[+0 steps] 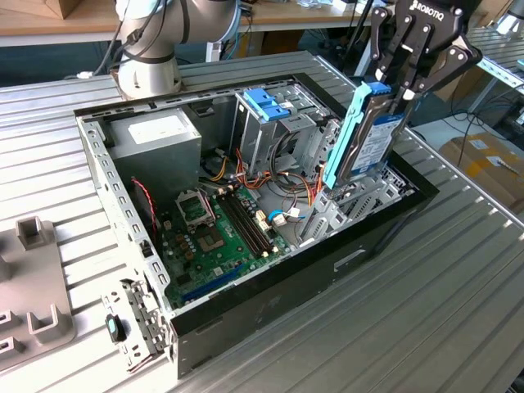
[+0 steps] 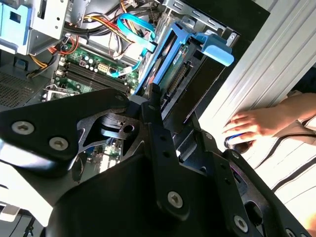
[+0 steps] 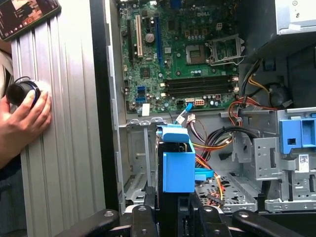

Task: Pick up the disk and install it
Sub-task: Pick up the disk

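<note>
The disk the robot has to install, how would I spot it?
Find the open computer case, then look at its end on the exterior view's right. The disk stands nearly upright there, held from above by the black gripper. Unlike the blue bracket on the drive cage, it is a silver slab edged in light blue.

Open computer case (image 1: pixel 311 278) on ribbed metal table (image 1: pixel 458 311). Motherboard (image 1: pixel 214 236) lies inside, power supply (image 1: pixel 155 139) beside it. Blue bracket (image 1: pixel 266 104) tops drive cage (image 1: pixel 250 139).
</note>
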Motion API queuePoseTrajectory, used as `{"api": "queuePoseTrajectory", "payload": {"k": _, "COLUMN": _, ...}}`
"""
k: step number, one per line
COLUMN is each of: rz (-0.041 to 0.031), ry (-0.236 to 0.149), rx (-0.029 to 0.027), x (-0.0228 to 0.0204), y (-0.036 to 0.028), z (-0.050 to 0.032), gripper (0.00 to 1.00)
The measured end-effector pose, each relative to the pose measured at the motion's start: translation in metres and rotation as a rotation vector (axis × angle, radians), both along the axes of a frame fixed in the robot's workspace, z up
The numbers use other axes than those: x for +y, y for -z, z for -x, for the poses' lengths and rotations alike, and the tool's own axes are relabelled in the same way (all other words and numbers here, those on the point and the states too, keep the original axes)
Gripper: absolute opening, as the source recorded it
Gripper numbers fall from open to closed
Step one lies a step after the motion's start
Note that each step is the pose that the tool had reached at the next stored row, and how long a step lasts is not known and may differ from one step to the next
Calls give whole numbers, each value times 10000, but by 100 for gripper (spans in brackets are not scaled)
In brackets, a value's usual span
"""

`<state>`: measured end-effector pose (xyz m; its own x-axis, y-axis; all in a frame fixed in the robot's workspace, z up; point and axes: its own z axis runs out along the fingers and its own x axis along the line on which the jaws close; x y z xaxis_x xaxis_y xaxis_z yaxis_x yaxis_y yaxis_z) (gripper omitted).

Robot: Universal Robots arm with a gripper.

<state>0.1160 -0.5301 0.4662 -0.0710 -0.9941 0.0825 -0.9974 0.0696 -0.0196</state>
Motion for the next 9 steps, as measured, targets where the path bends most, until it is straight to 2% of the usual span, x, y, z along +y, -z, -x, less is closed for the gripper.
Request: {"api": "queuePoseTrajectory", "payload": {"k": 9, "rz": 0, "ry": 0, "rx": 0, "x": -60, "y": 45, "z": -23, "gripper": 35}}
